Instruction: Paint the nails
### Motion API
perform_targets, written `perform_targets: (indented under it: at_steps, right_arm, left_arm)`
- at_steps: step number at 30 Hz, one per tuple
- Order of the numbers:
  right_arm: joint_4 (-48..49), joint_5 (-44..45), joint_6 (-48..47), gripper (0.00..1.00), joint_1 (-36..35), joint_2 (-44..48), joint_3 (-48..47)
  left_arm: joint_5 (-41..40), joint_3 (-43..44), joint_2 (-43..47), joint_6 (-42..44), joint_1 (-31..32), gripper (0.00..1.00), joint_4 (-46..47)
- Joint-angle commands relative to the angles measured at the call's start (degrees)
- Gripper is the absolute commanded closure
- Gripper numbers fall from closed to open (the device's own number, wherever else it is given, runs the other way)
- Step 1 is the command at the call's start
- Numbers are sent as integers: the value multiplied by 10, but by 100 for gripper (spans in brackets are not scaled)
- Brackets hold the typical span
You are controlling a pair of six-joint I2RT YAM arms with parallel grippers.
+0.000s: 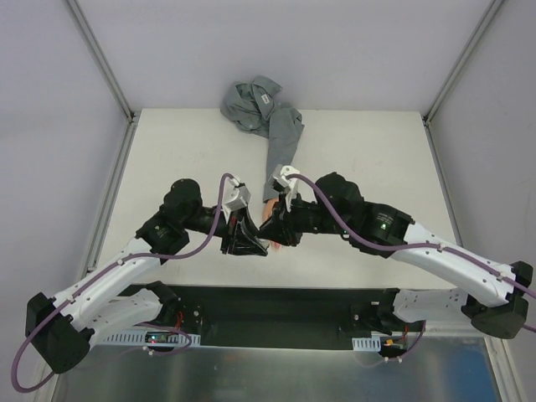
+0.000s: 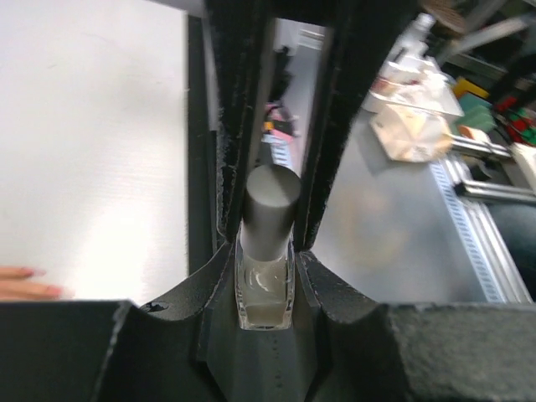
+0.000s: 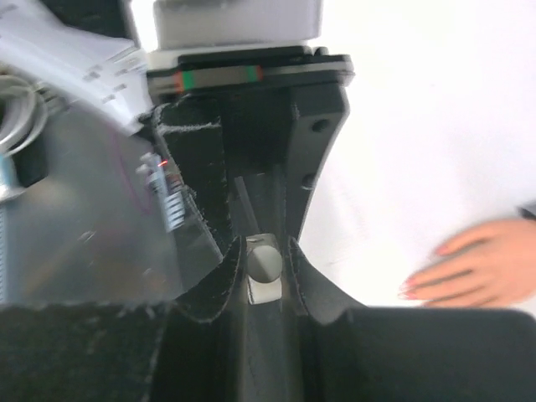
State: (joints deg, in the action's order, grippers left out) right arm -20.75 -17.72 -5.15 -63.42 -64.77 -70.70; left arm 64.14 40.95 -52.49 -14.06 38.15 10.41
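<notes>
My left gripper [image 2: 266, 248] is shut on a small clear bottle [image 2: 265, 289] with a grey cap [image 2: 270, 209], held well above the table. My right gripper [image 3: 266, 251] faces it, its jaws pressed against both sides of that cap [image 3: 266, 262]. In the top view the two grippers meet at mid-table, left gripper [image 1: 248, 239] and right gripper [image 1: 276, 231]. Beside them lies the peach mannequin hand [image 3: 481, 261] in its grey sleeve [image 1: 283, 142]. Its nails [image 3: 412, 290] look pinkish; two fingertips [image 2: 25, 283] show at the left wrist view's edge.
The sleeve's bunched shirt cloth [image 1: 251, 100] lies at the table's far edge. The white table [image 1: 377, 151] has metal frame posts at its far corners. A black strip [image 1: 276, 306] runs along the near edge between the arm bases.
</notes>
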Motion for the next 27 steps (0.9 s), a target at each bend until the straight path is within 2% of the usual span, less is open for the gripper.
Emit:
perform_targets:
  at_steps: [1, 2, 3, 4, 6, 10, 12, 13, 14, 17, 21, 23, 26, 27]
  right_arm:
    - [-2, 240, 50, 99, -76, -44, -25]
    - [-68, 369, 82, 99, -136, -77, -54]
    - [-126, 613, 228, 99, -161, -99, -84]
    - [-176, 679, 291, 99, -180, -114, -118]
    - [-150, 730, 317, 99, -218, -144, -113]
    - [-140, 704, 301, 99, -215, -174, -147]
    - [-124, 691, 280, 92, -211, -164, -141]
    - [-97, 678, 249, 87, -208, -143, -134]
    - [-84, 662, 234, 76, -199, -134, -125]
    - [-68, 599, 200, 54, -176, -90, -97]
    - [-65, 537, 143, 36, -158, -41, -70]
    - [-63, 512, 120, 20, -148, -12, -61]
    - [-48, 431, 75, 16, -117, 26, -38]
    - [-40, 357, 59, 17, -106, 35, -31]
  left_arm:
    - [-194, 28, 24, 43, -25, 100, -28]
    - [-228, 27, 28, 44, -28, 100, -36]
    - [-291, 26, 35, 44, -33, 100, -44]
    - [-312, 25, 38, 39, -46, 100, -53]
    - [-333, 24, 37, 32, -56, 100, -58]
    - [-305, 26, 29, 27, -63, 100, -59]
    - [-297, 28, 29, 27, -63, 100, -60]
    - [-284, 30, 28, 28, -63, 100, -59]
    - [-277, 32, 27, 28, -63, 100, -59]
    - [-243, 34, 26, 29, -63, 100, -57]
    - [-194, 37, 15, 27, -59, 100, -44]
    - [-164, 38, 7, 22, -55, 100, -37]
    - [-92, 37, -2, 11, -43, 100, -8]
    - [-48, 35, -3, 6, -39, 100, 1]
